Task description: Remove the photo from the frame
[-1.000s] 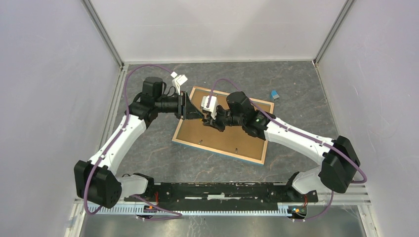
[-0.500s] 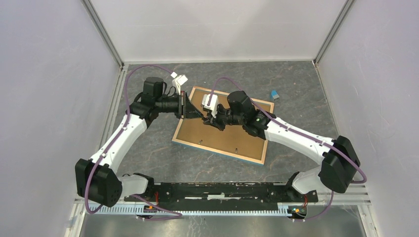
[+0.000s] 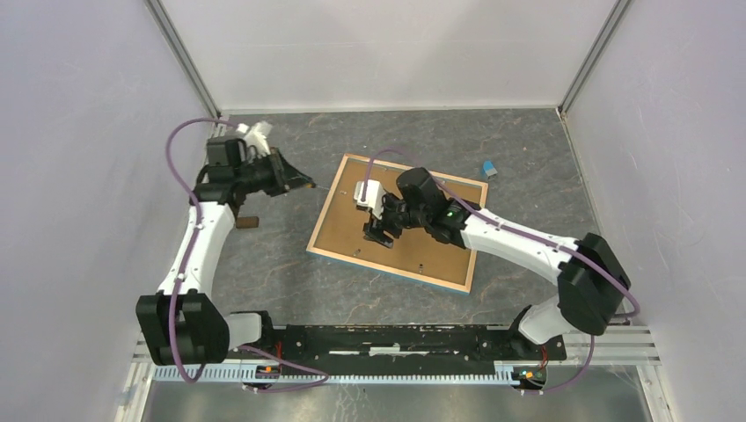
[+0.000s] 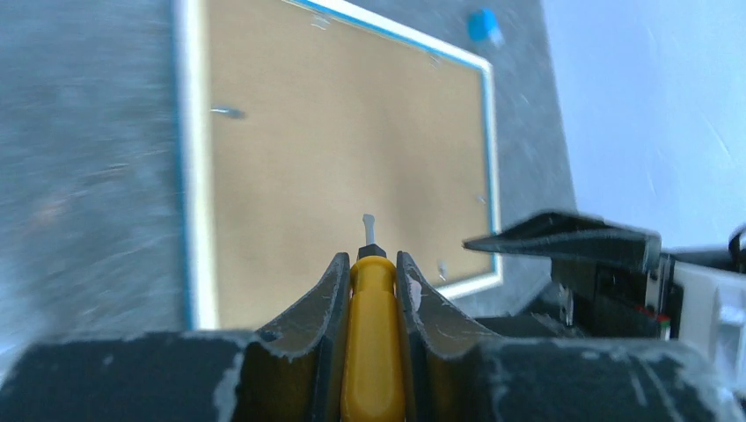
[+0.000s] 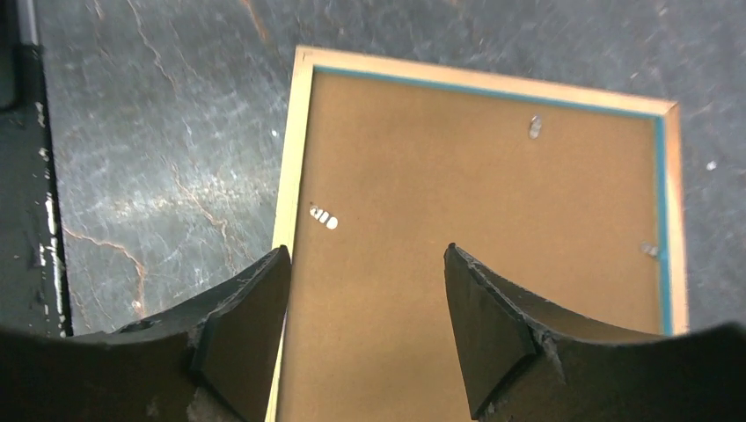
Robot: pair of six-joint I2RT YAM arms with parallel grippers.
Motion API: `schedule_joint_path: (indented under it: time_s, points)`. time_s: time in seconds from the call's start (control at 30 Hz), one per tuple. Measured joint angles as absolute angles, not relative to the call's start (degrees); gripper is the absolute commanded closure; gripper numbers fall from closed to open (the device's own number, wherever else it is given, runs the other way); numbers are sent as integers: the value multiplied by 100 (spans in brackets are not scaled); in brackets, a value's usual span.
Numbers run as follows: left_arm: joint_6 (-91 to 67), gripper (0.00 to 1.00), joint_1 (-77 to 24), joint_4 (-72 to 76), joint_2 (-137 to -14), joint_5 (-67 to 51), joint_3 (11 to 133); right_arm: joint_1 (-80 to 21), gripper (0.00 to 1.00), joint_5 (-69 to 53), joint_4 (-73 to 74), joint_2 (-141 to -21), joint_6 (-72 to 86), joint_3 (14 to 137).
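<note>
With the table bearing it face down near the middle, the frame shows only its brown backing board inside a thin blue and pale wood border. Its long axis runs across the table from left to right, tilted a little toward the near right. The photo cannot be seen from any view and is judged to sit under that board. The right gripper hangs directly above the board's left-centre, so the frame lies straight beneath its tips. Its jaws are spread wide and hold nothing, with the frame's left edge just off one fingertip in the wrist view. The left gripper stands well apart, off the frame's far left corner, with the frame lying ahead of it and to its right. Its fingers are clamped tight on a yellow-handled tool, whose slim tip points across toward the board. The right arm is plainly the nearer of the two, but the left carries the implement. The coming move likely turns on the right gripper reaching down to the frame's near left edge, while that tip draws away from the small metal tabs along the board's edges, which appear to hold the backing in. A small blue piece lies on the table beyond the frame's far right corner.
</note>
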State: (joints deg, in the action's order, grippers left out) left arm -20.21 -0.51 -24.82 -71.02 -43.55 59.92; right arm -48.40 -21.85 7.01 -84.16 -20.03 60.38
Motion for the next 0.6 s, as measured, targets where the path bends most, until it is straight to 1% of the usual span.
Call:
schedule_joint_path:
  time_s: [0.1, 0.2, 0.37, 0.6]
  points:
    - [-2036, 98, 587, -2528, -7102, -4093, 5990, -4921, 37, -2067, 827, -8805, -2143, 6064]
    - [-2123, 98, 878, -2565, -7102, -3997, 5990, -5118, 41, -1914, 1028, -9279, -2274, 6182]
    - [-2233, 98, 943, -2617, -7102, -3970, 5990, -5564, 42, -1645, 1347, -9810, -2453, 6257]
    - [-2366, 98, 969, -2615, -7102, -4014, 5990, -5833, 45, -1319, 1500, -9979, -2604, 6257]
